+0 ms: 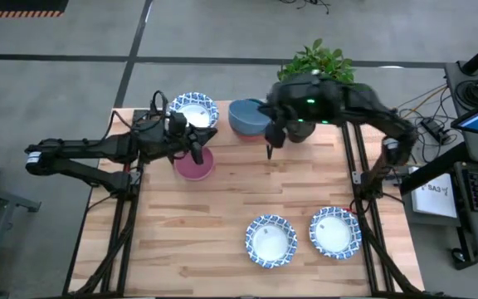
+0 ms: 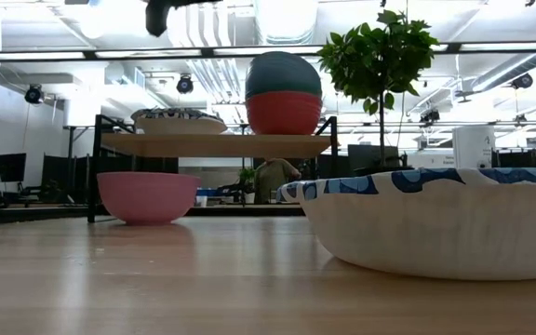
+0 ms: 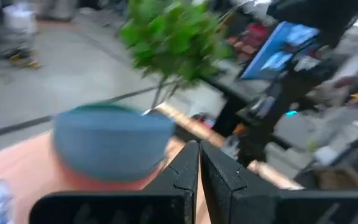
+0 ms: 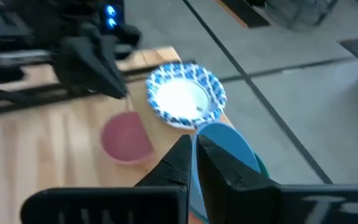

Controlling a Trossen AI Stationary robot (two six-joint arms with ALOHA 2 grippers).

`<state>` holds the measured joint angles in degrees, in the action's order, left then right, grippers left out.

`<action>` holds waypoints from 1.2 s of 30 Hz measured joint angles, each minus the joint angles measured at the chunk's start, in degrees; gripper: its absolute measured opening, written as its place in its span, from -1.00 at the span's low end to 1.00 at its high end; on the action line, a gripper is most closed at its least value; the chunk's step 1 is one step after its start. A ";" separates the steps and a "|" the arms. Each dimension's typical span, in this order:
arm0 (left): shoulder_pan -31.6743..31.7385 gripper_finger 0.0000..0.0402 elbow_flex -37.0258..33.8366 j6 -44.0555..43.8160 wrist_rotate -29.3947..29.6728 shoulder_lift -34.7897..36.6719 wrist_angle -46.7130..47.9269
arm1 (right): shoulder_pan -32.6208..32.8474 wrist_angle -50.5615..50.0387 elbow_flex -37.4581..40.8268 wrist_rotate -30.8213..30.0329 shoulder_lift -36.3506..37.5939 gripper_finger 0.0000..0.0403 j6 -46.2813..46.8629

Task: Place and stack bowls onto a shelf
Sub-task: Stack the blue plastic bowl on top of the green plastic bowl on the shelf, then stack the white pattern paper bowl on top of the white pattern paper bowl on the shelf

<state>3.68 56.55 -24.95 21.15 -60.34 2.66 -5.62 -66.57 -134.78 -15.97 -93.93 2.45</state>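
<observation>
The shelf (image 2: 217,144) stands at the table's far edge. On it rest a white bowl with a blue rim (image 1: 194,110) and a stack of plain bowls (image 2: 284,93), red at the bottom and blue on top (image 1: 247,116). A pink bowl (image 1: 193,164) stands on the table just in front of the shelf. Two more blue-rimmed bowls (image 1: 270,241) (image 1: 335,231) sit near the table's front right. My left gripper (image 1: 196,152) is shut and empty above the pink bowl. My right gripper (image 1: 270,149) is shut and empty, pointing left and slantwise down at the blue bowl's right side.
A potted plant (image 1: 318,62) stands at the far edge behind my right arm. The table's middle and front left (image 1: 189,232) are bare wood. In the low view the nearest blue-rimmed bowl (image 2: 435,223) fills the right foreground.
</observation>
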 joint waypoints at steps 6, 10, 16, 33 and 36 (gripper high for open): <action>5.64 -1.00 0.00 1.75 -7.30 -3.54 -8.62 | 5.44 0.18 0.00 -0.64 3.05 -0.94 2.10; 10.84 -1.00 0.00 -0.50 -10.44 -8.17 -11.51 | 9.34 1.46 0.00 -3.32 2.91 -0.94 3.37; 15.40 -1.00 0.00 -1.58 -12.90 -16.04 -13.79 | 13.50 1.11 0.02 -9.57 1.11 -0.94 3.69; 15.93 -1.00 4.27 -3.58 -19.19 -20.02 -11.25 | 14.90 -3.38 3.29 -15.95 -0.04 -0.94 14.63; 15.88 -1.00 6.50 -1.58 -20.67 -17.96 -6.59 | 14.86 -4.90 5.14 -17.25 0.06 -0.94 16.13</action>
<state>19.55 63.06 -26.53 0.48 -78.31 -3.93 9.23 -71.47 -129.64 -33.22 -93.86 18.57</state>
